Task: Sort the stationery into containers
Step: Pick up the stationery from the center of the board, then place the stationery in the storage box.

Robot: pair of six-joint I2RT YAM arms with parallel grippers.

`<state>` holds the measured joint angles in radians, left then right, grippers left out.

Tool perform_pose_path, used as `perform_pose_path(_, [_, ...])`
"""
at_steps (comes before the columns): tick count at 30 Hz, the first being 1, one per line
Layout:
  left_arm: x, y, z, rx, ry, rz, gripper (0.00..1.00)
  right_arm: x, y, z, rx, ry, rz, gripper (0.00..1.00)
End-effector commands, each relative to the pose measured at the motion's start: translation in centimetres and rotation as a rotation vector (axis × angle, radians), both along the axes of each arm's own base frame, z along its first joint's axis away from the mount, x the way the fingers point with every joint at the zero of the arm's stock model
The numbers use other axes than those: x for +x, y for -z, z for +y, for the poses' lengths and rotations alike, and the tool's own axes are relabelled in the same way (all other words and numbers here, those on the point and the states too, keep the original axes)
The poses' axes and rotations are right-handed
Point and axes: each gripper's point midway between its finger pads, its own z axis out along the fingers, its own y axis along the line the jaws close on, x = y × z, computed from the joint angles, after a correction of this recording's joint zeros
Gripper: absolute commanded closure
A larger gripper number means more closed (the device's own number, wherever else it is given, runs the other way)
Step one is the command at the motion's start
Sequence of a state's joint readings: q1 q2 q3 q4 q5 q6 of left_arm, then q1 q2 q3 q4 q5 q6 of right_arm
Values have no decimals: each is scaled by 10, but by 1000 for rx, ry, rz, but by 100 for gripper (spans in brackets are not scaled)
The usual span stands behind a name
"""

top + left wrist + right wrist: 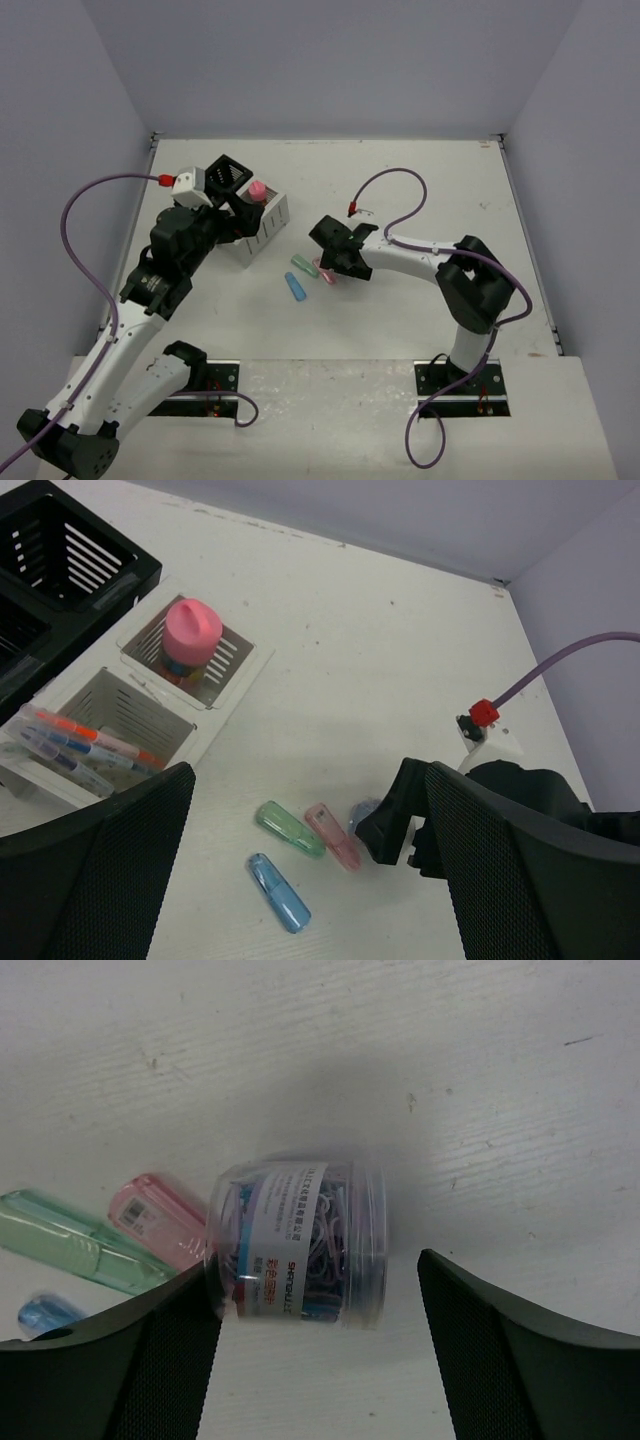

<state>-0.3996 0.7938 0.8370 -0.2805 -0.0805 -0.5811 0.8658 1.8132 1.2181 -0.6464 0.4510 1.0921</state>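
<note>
A clear tub of purple paper clips (297, 1245) lies on its side between the open fingers of my right gripper (318, 1275), close to the left finger. Its edge also shows in the left wrist view (362, 810), beside my right gripper (385, 835). Green (303, 264), pink (322, 272) and blue (297, 288) sticks lie on the table left of that gripper (335, 268). The white box (270, 228) holds a pink-capped bottle (192, 630) in one compartment and pens (85, 742) in the other. My left gripper (310, 770) is open and empty, above the table beside the white box.
The black box (228, 175) stands behind the white one at the back left. A purple cable (400, 175) loops over the table behind the right arm. Grey walls close in the table at the back and sides.
</note>
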Motion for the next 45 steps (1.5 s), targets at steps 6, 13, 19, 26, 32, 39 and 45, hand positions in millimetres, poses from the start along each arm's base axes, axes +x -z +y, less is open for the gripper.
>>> perform_pose_path(6, [2,18,-13,9,72,20,0,12,-5,4,40,10,-117,73])
perform_pose_path(13, [0,14,-58,-82,301,31,0,13,-77,23,-16,-427,-439,99])
perform_pose_path(19, [-15,5,-101,-223,543,96,0,-39,-135,49,-75,-941,-733,100])
perform_pose_path(26, [-49,23,-124,-322,757,172,0,-78,-179,59,63,-1215,-976,100])
perform_pose_path(32, [-96,25,-155,-414,976,200,4,-116,-210,67,156,-1430,-1161,100])
perform_pose_path(39, [-108,40,-178,-398,1026,268,27,-121,-223,67,154,-1463,-1183,100])
perform_pose_path(45, [-114,34,-183,-398,1053,260,65,-113,-223,65,107,-1440,-1176,100])
